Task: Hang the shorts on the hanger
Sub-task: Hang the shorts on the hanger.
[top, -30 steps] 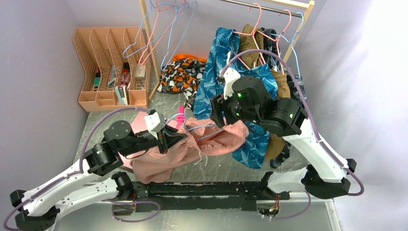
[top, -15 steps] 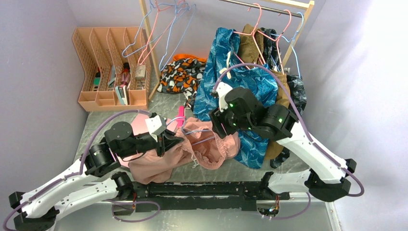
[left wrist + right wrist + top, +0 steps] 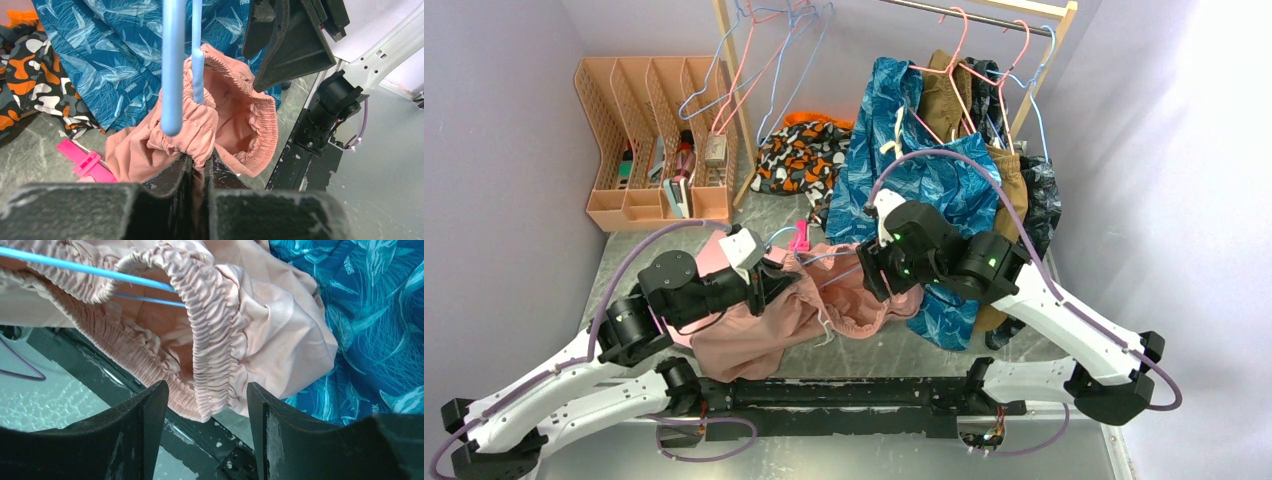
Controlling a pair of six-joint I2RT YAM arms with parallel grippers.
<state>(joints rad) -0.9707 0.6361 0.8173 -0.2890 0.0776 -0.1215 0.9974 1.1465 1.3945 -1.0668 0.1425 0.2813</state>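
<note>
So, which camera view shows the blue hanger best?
Right wrist: two wires of the hanger run, sharp and thin, into the waistband of the shorts. Left wrist shows them close and blurred; top external shows the hook and both arms, but small.

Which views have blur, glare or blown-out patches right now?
Top external: wall at the right edge is blown out white, the rest is sharp. Left wrist: hanger sits close to the lens and looks thick and soft; shorts behind it are in focus. Right wrist: waistband is crisp, with speckled glare on the table at lower left.
</note>
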